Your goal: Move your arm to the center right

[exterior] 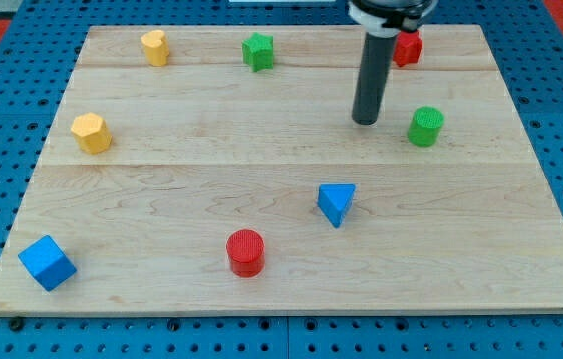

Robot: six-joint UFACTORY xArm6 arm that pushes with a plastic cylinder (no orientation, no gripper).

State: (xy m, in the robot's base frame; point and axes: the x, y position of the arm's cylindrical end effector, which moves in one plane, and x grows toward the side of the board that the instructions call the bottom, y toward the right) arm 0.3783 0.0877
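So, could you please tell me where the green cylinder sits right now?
The green cylinder stands in the upper right of the camera view, just right of my tip without touching it, and below the red block.

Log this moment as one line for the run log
tip upper right of board | left of green cylinder, apart | red block behind rod | not yet at center right

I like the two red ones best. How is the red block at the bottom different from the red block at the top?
The red cylinder stands in full view near the view's bottom; the red block at the view's top is partly hidden behind my rod. The red cylinder is round with a ridged top; the red block looks angular, its exact shape unclear. My tip is much nearer the red block. Both are red and lie on the wooden board.
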